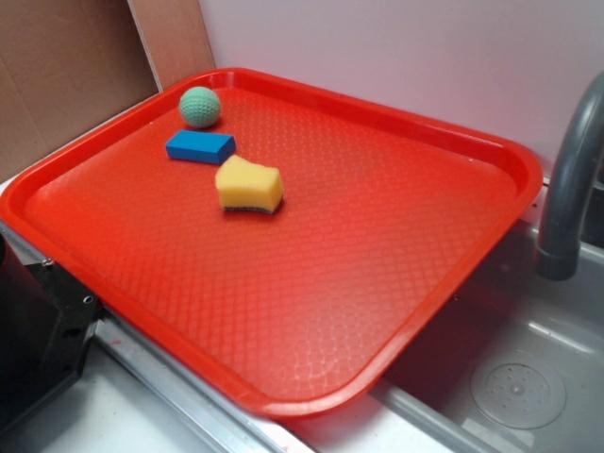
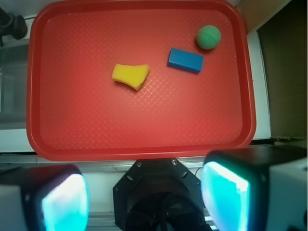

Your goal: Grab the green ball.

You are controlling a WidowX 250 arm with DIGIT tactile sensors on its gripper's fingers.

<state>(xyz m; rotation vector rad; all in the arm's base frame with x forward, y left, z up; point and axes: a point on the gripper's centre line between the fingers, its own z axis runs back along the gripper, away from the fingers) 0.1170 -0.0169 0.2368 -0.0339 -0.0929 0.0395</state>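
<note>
1. White wall (image 1: 396, 57) and brown cardboard (image 1: 66, 75) back a grey sink unit (image 1: 528, 340), across which a wide red plastic tray (image 1: 491, 151) with a diamond-textured floor and raised rim lies.
2. At the bottom of the wrist view, the gripper (image 2: 144, 199) hangs above the tray's near edge, outside the rim, with its two black fingers (image 2: 65, 202) spread wide apart and nothing between them; their inner pads glow teal.
3. Below, seen between the fingers, sits the black octagonal base of the robot.
4. Beyond the gripper, most of the tray floor is bare red plastic.
5. Nearest the gripper of the three items is a yellow foam sponge (image 2: 130, 75) with a curved, notched outline; the exterior view shows a dark underside layer on it.
6. Just beside the sponge, apart from it, lies a blue rectangular block (image 2: 185, 60), flat on the tray.
7. Past the block, near the tray's far corner, rests the small teal-green ball (image 2: 208, 36) with a finely dimpled matte surface; it sits close to the block without touching it, close to the rim, and well apart from the gripper.
8. In the exterior view the three items form a short diagonal line running from the corner by the cardboard toward the tray's middle.
9. A grey curved faucet pipe (image 1: 571, 179) rises at the sink's edge, and a round drain (image 1: 517, 387) shows in the basin beside the tray.
</note>
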